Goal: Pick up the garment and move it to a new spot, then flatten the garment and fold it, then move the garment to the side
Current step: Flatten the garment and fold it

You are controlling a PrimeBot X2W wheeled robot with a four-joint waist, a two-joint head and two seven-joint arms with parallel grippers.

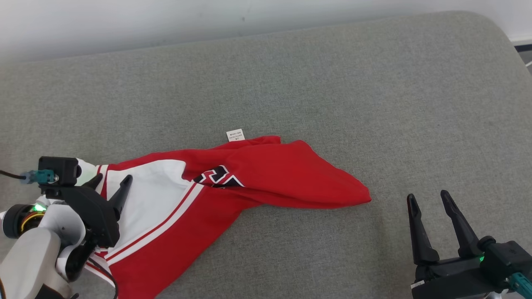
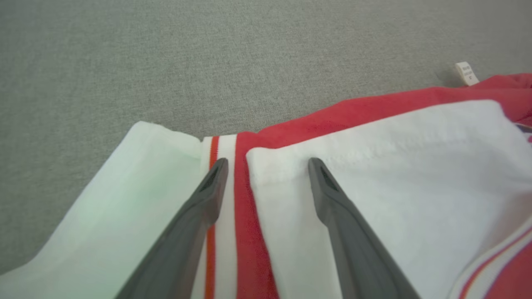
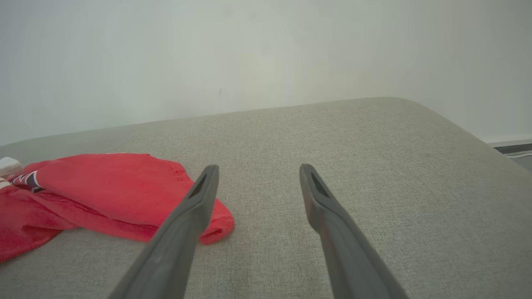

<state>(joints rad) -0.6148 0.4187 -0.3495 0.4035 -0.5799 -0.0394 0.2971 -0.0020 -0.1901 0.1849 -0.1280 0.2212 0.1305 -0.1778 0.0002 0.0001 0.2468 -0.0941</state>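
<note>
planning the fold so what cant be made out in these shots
Tag: print too small to read, head view.
Number: partly folded under red cloth, head view.
Garment: near end cut off by the bottom edge, head view.
Left gripper: touching the cloth or hovering, unclear in left wrist view.

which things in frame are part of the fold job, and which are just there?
Job:
- red and white garment, crumpled, not yet flat
- left claw, open over its white part
- right claw, open, off the cloth

Just there:
- grey padded surface under it all
- white wall behind
- care label, sticking out at the garment's far edge
</note>
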